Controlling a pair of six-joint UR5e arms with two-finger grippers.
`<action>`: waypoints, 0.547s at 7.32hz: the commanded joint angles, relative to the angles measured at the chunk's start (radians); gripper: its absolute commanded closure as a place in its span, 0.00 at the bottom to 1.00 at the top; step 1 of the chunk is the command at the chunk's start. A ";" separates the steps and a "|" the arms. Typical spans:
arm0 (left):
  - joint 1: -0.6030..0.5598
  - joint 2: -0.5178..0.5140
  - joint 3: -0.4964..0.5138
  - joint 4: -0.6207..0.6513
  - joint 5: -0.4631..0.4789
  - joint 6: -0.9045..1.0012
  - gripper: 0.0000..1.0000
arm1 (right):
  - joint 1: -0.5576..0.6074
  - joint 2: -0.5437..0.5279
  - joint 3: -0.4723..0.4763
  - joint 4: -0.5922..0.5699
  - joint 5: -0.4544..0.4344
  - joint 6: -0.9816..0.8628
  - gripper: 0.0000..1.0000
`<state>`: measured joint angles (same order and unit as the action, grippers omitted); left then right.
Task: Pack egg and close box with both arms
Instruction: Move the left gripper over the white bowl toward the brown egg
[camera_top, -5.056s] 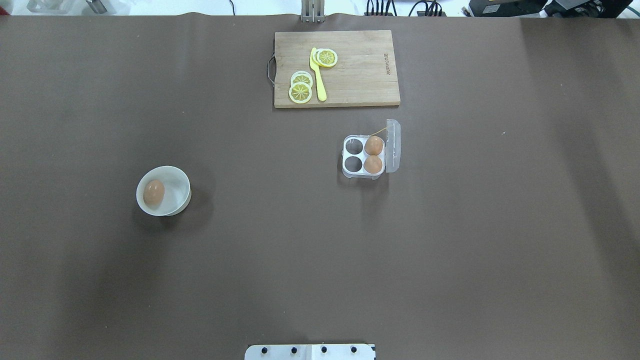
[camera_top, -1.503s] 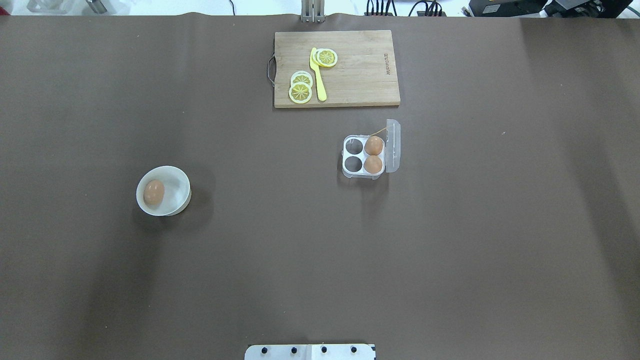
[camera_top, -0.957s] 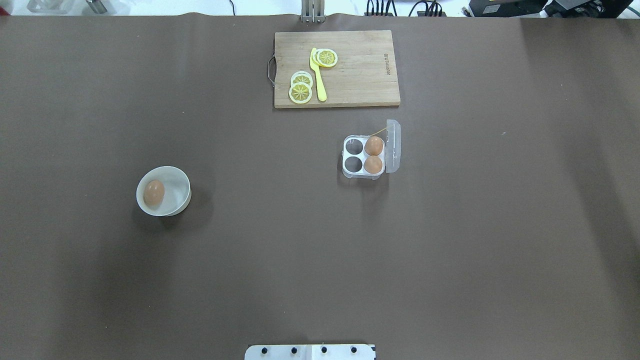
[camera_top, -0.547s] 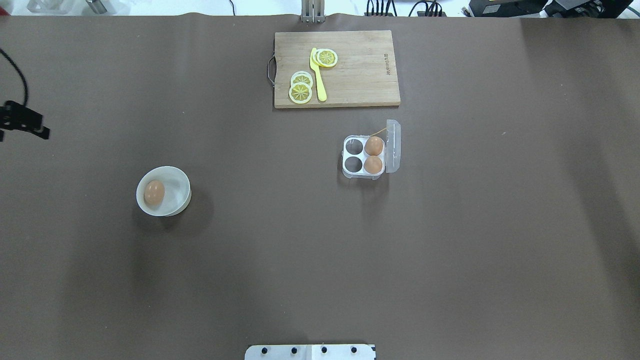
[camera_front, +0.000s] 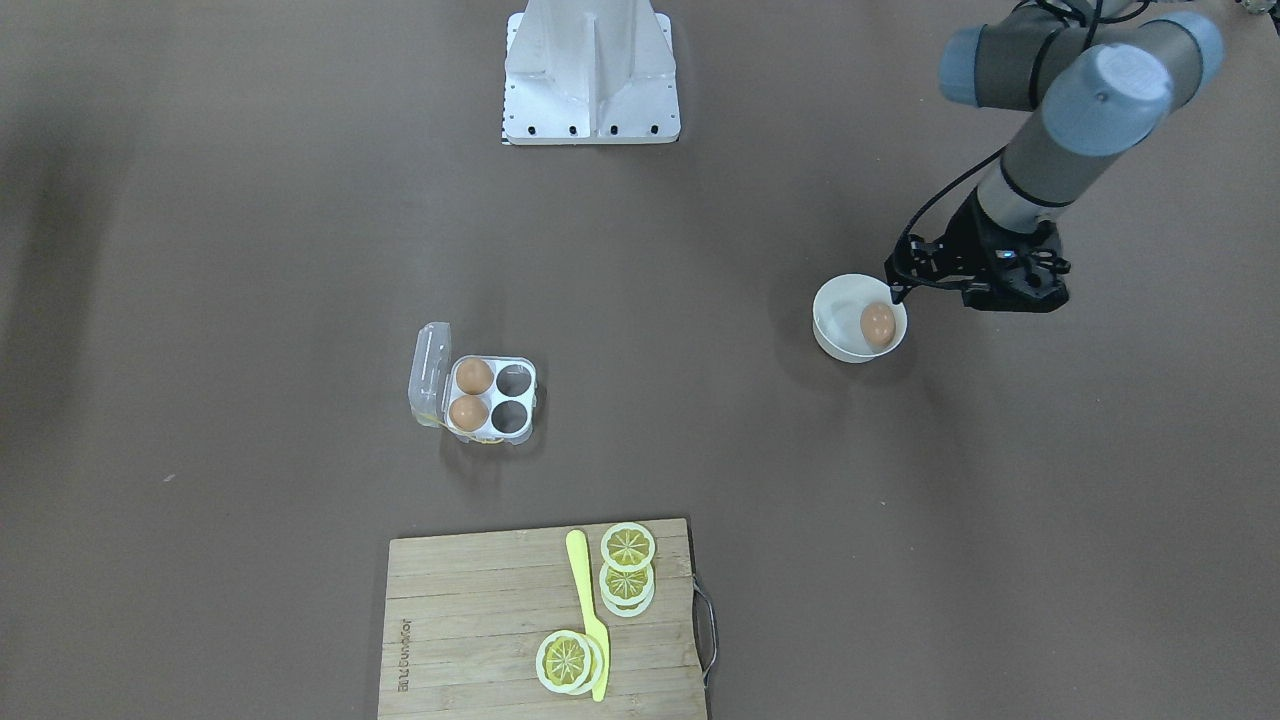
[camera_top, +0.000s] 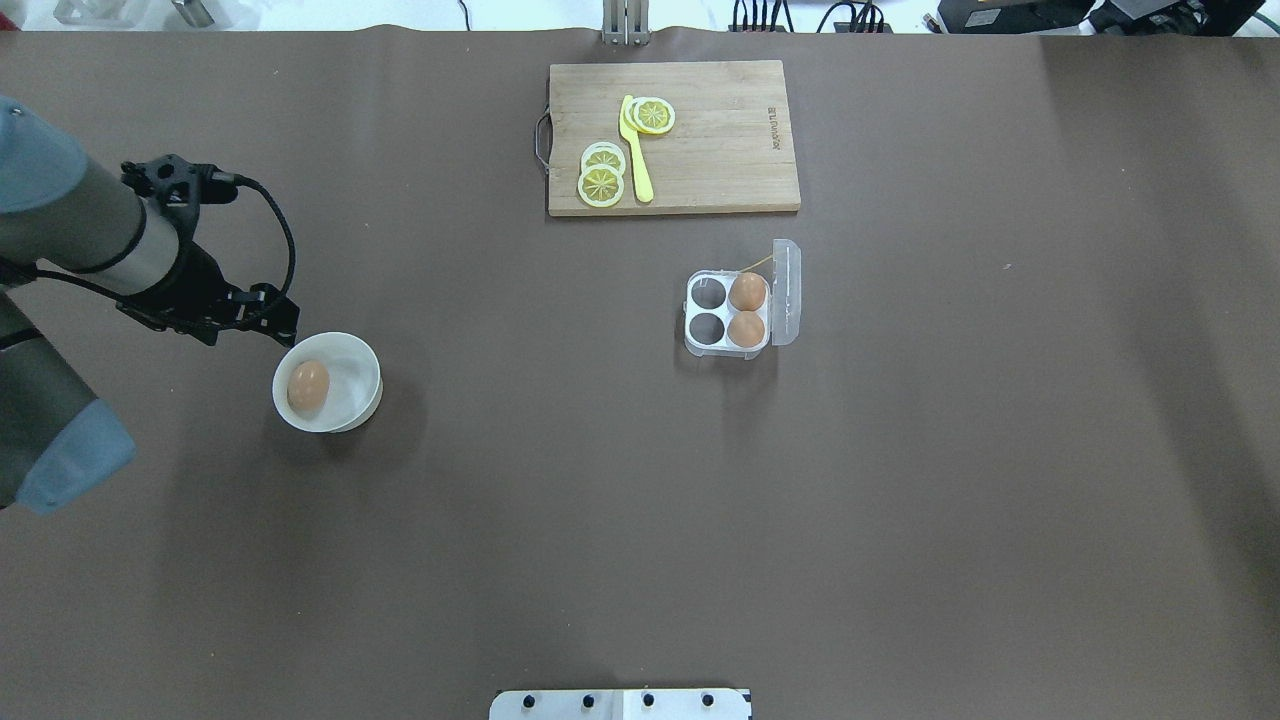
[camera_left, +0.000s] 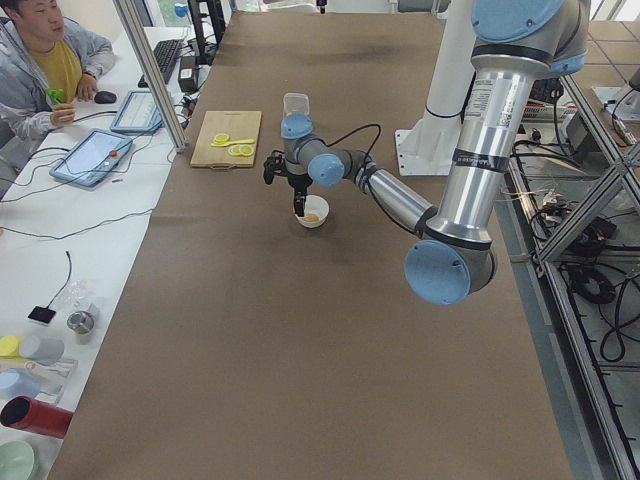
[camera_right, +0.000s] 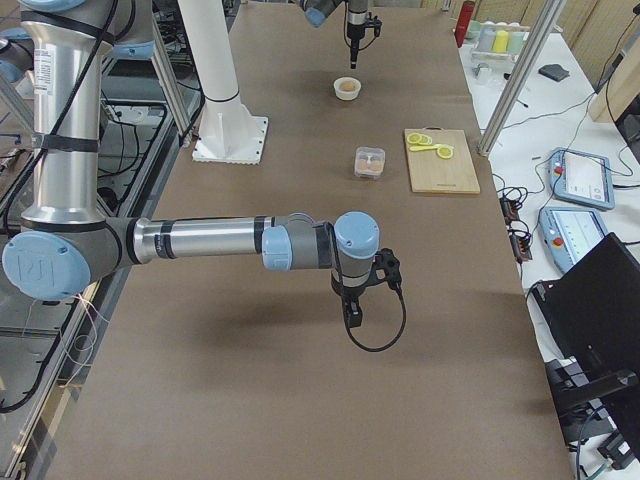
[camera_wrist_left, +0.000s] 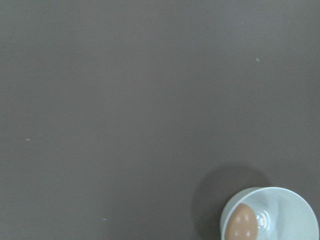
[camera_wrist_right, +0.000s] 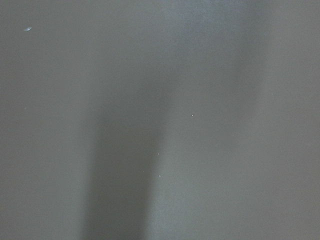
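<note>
Light-brown smooth oval egg (camera_top: 308, 386) lies in the round white bowl (camera_top: 352, 349), left of centre overhead. The black left gripper (camera_top: 286, 322) hovers beside its rim; clenched or released, I cannot tell. Reaching step: next, centre over the egg and descend.

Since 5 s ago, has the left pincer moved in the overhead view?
Yes. The left pincer was out of view then. It has come in from the left edge and is now beside the upper-left rim of the white bowl holding the egg.

The wooden cutting board (camera_top: 720, 170) bears a short dark brand mark (camera_top: 772, 128) along one short edge. Its letters are too small to read, and no other text is legible.
</note>
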<state>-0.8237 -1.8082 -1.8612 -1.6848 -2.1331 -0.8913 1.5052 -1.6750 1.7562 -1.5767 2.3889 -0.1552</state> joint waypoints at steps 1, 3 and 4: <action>0.050 -0.049 0.063 0.000 0.004 -0.068 0.30 | -0.005 0.000 -0.003 -0.002 0.001 0.000 0.00; 0.061 -0.054 0.086 -0.003 0.009 -0.063 0.33 | -0.006 0.000 -0.003 0.000 0.001 -0.001 0.00; 0.061 -0.056 0.106 -0.007 0.012 -0.060 0.33 | -0.006 0.000 -0.003 0.000 0.001 -0.003 0.00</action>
<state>-0.7652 -1.8608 -1.7772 -1.6876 -2.1254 -0.9532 1.4993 -1.6751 1.7534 -1.5775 2.3903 -0.1562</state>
